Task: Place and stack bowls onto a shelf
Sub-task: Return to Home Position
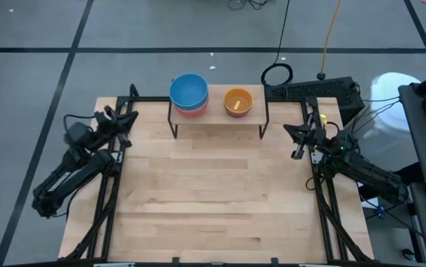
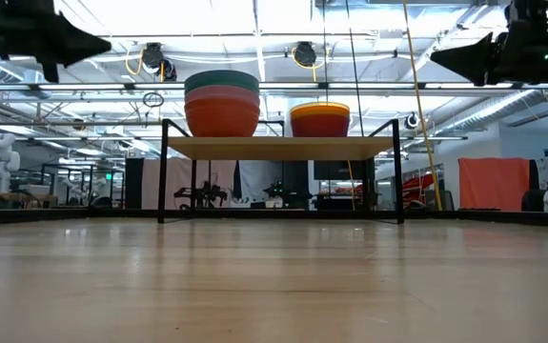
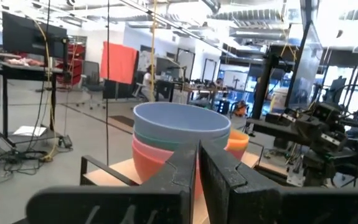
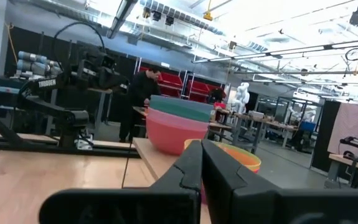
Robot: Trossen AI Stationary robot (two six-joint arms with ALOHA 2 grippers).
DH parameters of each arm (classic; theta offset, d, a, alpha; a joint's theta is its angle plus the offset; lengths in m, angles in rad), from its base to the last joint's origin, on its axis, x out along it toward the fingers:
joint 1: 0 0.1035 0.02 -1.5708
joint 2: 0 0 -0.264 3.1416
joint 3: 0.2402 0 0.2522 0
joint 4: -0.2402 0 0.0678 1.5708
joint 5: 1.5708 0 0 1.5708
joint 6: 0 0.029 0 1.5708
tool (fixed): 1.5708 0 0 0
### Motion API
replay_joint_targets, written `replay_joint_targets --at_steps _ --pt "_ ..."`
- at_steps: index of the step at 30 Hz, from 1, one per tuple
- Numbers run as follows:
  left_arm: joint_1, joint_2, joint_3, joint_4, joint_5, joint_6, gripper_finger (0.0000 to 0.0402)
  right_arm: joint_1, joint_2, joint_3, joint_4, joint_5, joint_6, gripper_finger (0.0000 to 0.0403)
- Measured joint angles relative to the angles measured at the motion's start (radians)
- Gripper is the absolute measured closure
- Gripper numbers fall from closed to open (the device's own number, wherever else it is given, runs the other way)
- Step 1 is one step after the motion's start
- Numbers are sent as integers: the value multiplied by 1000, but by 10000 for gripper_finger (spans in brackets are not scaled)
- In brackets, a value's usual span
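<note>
Shelf: the low light-wood shelf on thin black legs (image 1: pixel 216 116) (image 2: pixel 278 148) stands at the far edge of the light wooden tabletop (image 1: pixel 213 200), midway between the two arms.
Left stack: on the shelf's left end, four nested. There's the blue round plastic bowl (image 1: pixel 189 90) (image 3: pixel 182 121) on top, the teal bowl (image 2: pixel 221 81) (image 4: pixel 182 106) under it, then the pink bowl (image 2: pixel 221 93) (image 4: pixel 172 134), and the red-orange bowl (image 2: pixel 221 116) on the board.
Right stack: toward the shelf's right end, with a gap to the left stack. The yellow bowl (image 1: pixel 237 101) (image 2: pixel 319 106) shows on top, its rim just above the orange bowl (image 2: pixel 319 124). A purple-pink bowl is nested lower.
Left gripper: the left gripper (image 1: pixel 129 117) (image 3: pixel 198 149) hangs above the table's far left edge, well apart from the bowls, fingers together with only a thin slit between them.
Right gripper: the right gripper (image 1: pixel 293 133) (image 4: pixel 202 146) is raised at the far right edge beside the shelf, touching nothing, fingers pressed together too.
</note>
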Motion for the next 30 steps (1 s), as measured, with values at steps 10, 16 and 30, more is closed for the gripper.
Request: replay_joint_targets --at_steps 10,16,30 --pt "0 0 -179 207 20 -39 378 0 0 -4 -16 0 0 403" --pt "0 0 -254 247 51 -39 378 0 0 -67 10 0 15 403" --pt "0 1 -293 226 82 21 378 0 0 -105 15 0 62 403"
